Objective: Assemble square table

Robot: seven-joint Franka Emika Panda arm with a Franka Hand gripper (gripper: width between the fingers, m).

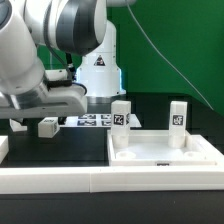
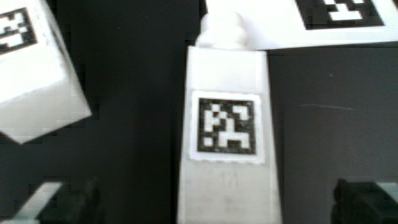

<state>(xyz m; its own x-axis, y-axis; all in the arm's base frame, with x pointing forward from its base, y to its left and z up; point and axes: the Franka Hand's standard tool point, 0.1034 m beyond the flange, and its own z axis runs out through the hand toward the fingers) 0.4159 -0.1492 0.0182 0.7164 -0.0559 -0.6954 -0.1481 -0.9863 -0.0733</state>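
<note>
The gripper (image 2: 210, 203), jaws spread wide, straddles a lying white leg (image 2: 224, 120), apparently aligned for grasping. At the exterior view's five o'clock, the tabletop (image 1: 160, 152) bears two upright legs (image 1: 119, 115).

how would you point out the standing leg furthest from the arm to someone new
Find the white tabletop in the foreground. Two tagged legs stand upright along its far edge. Take the leg on the exterior view's right: the other leg stands by the marker board, this one at the far corner alone.
</note>
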